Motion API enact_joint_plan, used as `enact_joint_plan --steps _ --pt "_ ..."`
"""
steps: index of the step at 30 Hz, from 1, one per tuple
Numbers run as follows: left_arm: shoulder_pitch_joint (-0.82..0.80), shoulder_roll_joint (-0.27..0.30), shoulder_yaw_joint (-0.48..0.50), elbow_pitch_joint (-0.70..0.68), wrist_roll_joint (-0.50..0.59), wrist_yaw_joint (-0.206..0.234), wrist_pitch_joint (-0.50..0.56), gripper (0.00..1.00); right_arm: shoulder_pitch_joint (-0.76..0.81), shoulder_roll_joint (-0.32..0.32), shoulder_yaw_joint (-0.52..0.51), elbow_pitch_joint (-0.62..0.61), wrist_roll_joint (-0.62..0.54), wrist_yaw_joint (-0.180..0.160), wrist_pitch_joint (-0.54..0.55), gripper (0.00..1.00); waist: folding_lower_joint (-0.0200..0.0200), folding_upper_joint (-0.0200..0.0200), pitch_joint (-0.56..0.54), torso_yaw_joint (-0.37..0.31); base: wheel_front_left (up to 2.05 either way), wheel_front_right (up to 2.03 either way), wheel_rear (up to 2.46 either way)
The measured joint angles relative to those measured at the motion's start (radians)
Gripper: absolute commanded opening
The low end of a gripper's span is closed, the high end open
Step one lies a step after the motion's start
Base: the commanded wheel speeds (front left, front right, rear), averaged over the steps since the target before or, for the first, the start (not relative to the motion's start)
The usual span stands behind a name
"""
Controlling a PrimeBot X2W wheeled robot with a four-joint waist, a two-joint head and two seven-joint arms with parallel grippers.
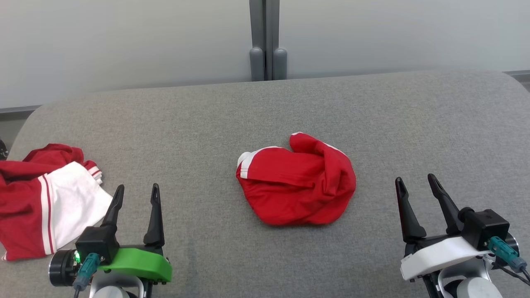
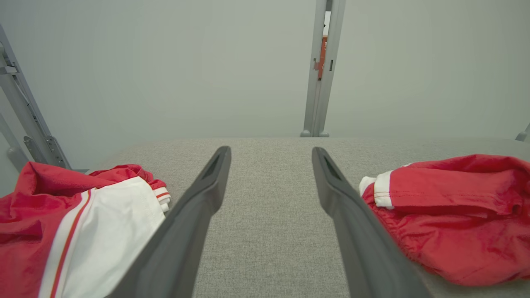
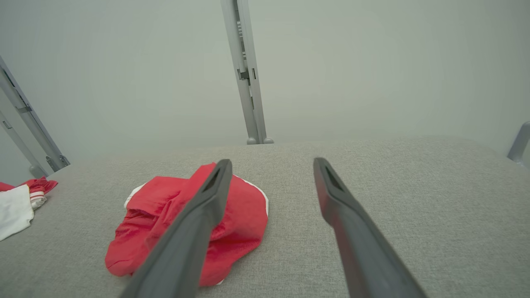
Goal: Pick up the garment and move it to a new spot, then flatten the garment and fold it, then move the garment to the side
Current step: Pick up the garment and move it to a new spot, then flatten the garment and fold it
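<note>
While hovering released, empty, flanking red garment (image 1: 296, 182) on tabletop (image 1: 207, 116) with left claw (image 1: 137, 188), right claw (image 1: 414, 179); red-white clothes (image 1: 49, 203) beside left.

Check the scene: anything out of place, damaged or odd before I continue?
No damage visible. The red garment lies crumpled centrally, not flat. A second red-and-white garment sits bunched at the left, its white panel close by the left gripper, which might snag it.
</note>
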Motion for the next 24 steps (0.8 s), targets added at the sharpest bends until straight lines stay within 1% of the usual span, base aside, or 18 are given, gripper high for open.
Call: enact_joint_plan --steps 9,24 --pt "0.000 -0.001 0.002 0.008 0.004 -0.005 0.000 1.00 0.000 0.002 -0.005 -0.007 0.000 0.000 0.004 1.00 0.0000 0.0000 0.005 -0.005 0.00 0.00 0.00" --pt "-0.016 -0.008 -0.013 0.016 0.013 -0.010 0.000 1.00 -0.005 0.003 -0.022 -0.008 -0.009 0.000 0.017 1.00 0.0000 0.0000 0.021 0.006 0.00 0.00 0.00"
